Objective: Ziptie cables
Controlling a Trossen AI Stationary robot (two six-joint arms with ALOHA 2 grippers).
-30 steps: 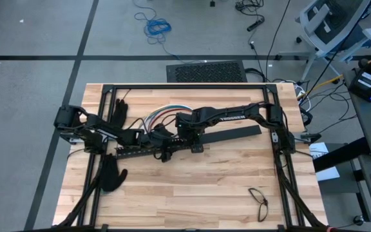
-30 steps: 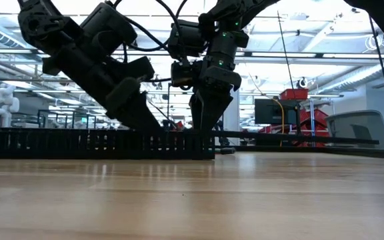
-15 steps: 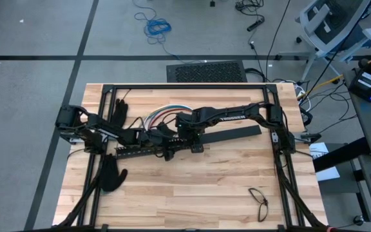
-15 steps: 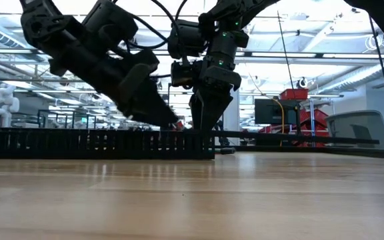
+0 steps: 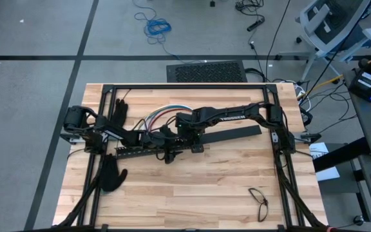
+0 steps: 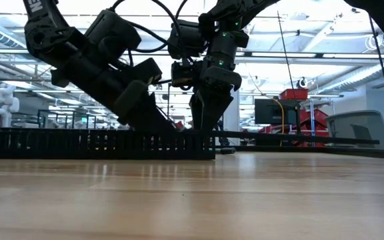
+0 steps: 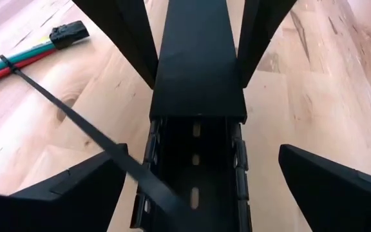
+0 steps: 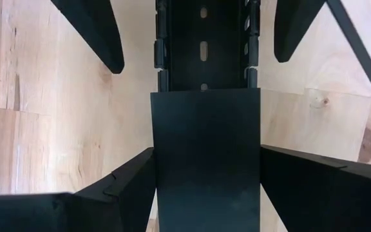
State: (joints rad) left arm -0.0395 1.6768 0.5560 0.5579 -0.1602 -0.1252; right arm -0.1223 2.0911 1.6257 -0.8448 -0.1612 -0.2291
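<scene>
Matte black slotted channel (image 7: 195,161) on pale planked table (image 5: 192,193) (concrete floor around); left end effector (image 7: 195,187) wide, right end effector (image 8: 205,174) straddling its smooth lid (image 8: 205,154).

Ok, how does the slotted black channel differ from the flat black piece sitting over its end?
The slotted channel is an open trough with slots along its floor and notched walls; the flat cover is smooth and solid. A ziptie passes above the channel; none touches the cover. The left pincer straddles the channel, open and clear; the right pincer is clamped on the cover's edges. Both are black and in line.
</scene>
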